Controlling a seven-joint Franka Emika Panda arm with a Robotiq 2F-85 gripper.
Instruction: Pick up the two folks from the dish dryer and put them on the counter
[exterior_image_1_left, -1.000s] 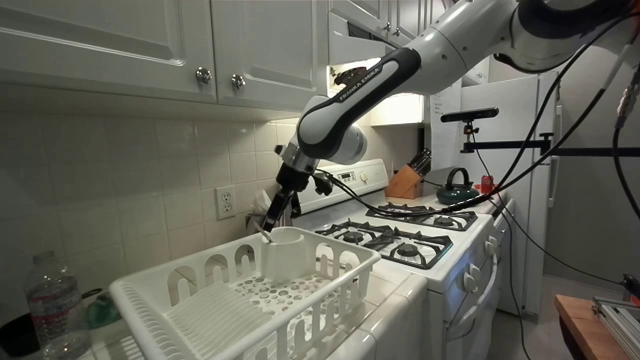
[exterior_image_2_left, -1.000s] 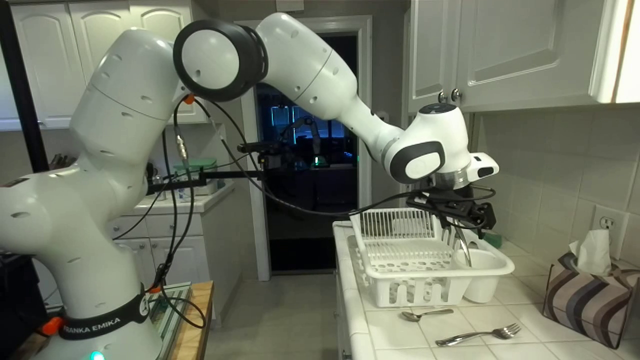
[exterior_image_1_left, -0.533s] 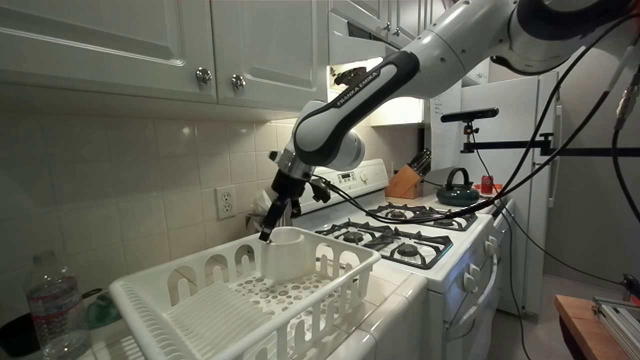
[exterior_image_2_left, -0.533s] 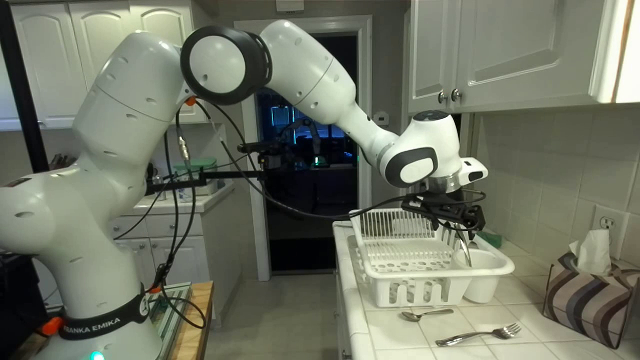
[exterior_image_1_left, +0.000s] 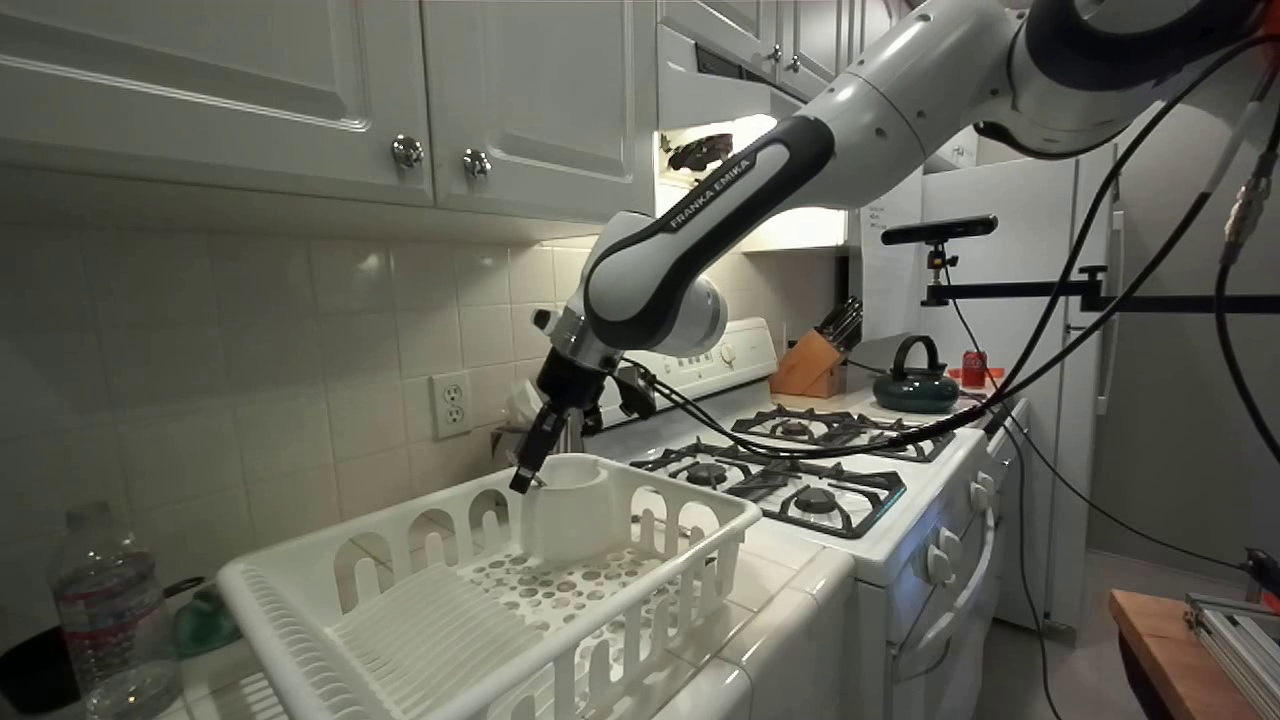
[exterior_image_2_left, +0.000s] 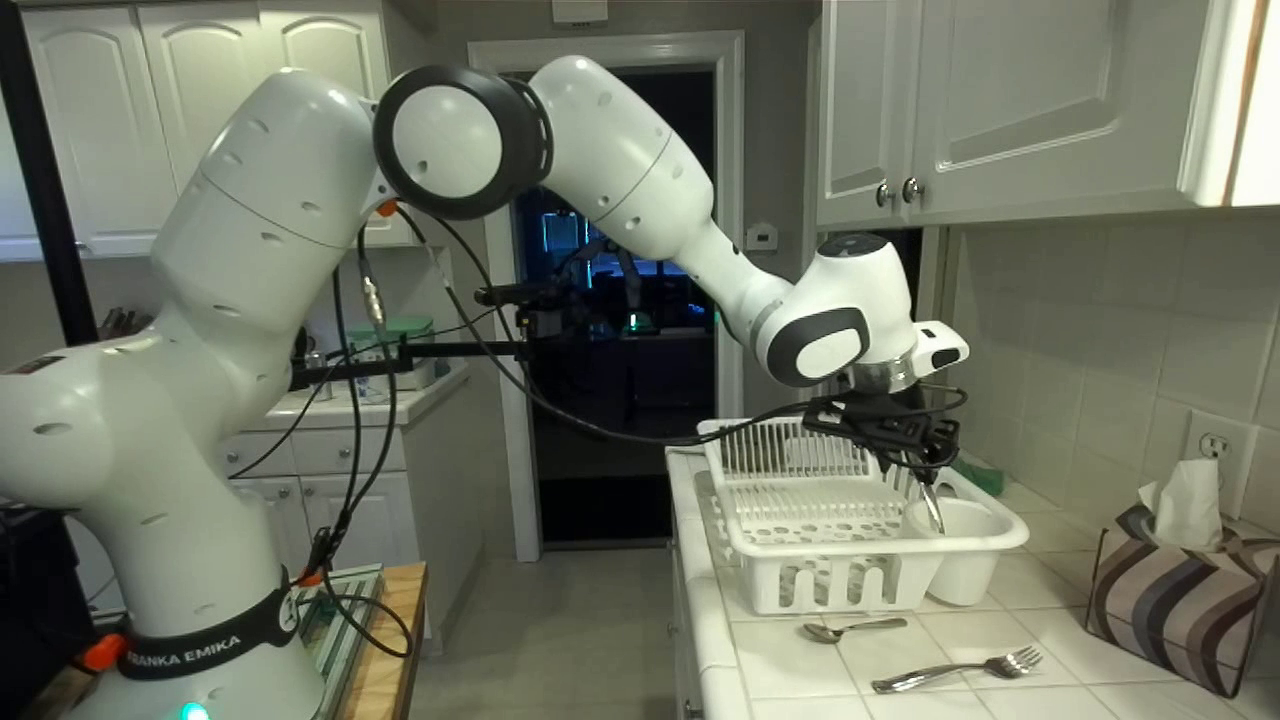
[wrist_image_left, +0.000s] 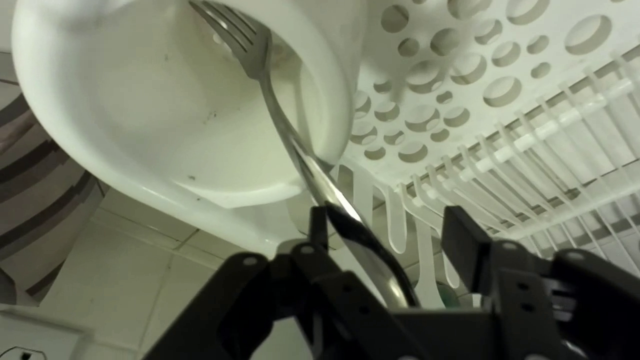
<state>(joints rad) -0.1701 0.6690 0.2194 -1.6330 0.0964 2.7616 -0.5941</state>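
In the wrist view, the slender, silvery metal fork (wrist_image_left: 324, 185) slanted from the upper left down to the lower centre, tines inside the round white plastic cup (wrist_image_left: 130, 110), handle crossing its rim and passing between the fingers (wrist_image_left: 465, 250) of the black pincer (wrist_image_left: 390, 236). Those stood apart, with a plain gap on the handle's right; whether its other side touched was impossible to tell. Nothing looked gripped.

That lopsidedness was the chief danger: fingers meeting the handle unevenly could shove it sideways, twisting it or sending it sliding down into the cup. A pinch on such smooth, curved, slanted metal might also let it pivot. On the lift, tines catching the rim could tip the cup, or tug at the large white slotted plastic dish rack (exterior_image_2_left: 830, 548), right of centre in an exterior view.

At lower right there, a second silvery metal fork (exterior_image_2_left: 940, 673) lay on the pale tiled countertop (exterior_image_2_left: 800, 680), apparently delivered already, near a small silvery spoon (exterior_image_2_left: 853, 628). Setting the remaining fork down from too high could make it bounce, and too close a landing could knock the second fork or the spoon
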